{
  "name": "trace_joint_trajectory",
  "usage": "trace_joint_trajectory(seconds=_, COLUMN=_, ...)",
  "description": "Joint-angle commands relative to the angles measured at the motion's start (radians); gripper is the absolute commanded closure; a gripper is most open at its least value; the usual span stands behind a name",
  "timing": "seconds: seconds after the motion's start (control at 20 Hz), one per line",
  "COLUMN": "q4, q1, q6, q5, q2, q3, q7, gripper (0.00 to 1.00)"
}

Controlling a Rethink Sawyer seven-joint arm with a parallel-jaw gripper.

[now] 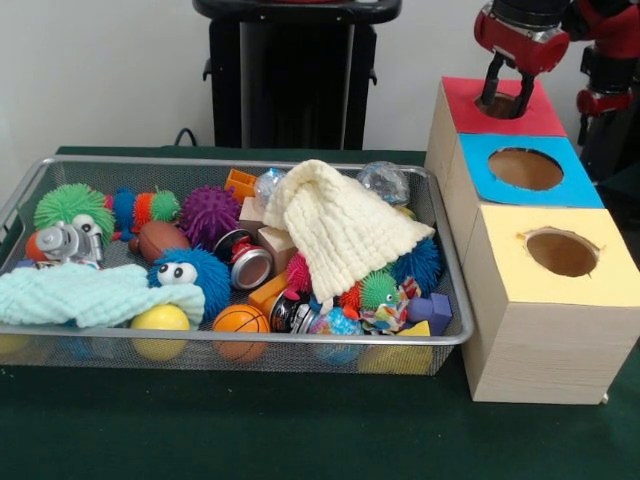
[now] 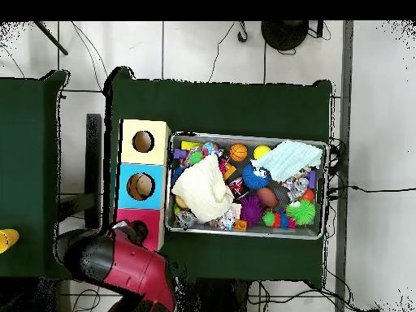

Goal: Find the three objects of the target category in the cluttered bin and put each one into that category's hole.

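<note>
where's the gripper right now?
Front view: the gripper is at top right, over the hole of the red-topped box, the farthest of three boxes beside the wire bin.

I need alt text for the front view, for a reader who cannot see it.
The robot's gripper reaches into the hole of the red-topped box, the farthest in a row with a blue-topped box and a yellow-topped box. Beside them a wire mesh bin holds toys, balls and a cream knitted cloth.
</note>
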Motion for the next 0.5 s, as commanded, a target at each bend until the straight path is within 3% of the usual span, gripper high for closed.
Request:
trace_joint_trajectory(seconds=0.05, q4=-0.065, q1=-0.009, q6=0.302, q5=-0.092, q2=-0.14, q3=-0.056, q7=0.194, gripper=0.0)
trace_joint_trajectory(seconds=0.5, q4=0.0, q1=-0.065, q6=0.212, q5=-0.071, q2=-0.149, q3=0.005, q7=0.142, gripper=0.0)
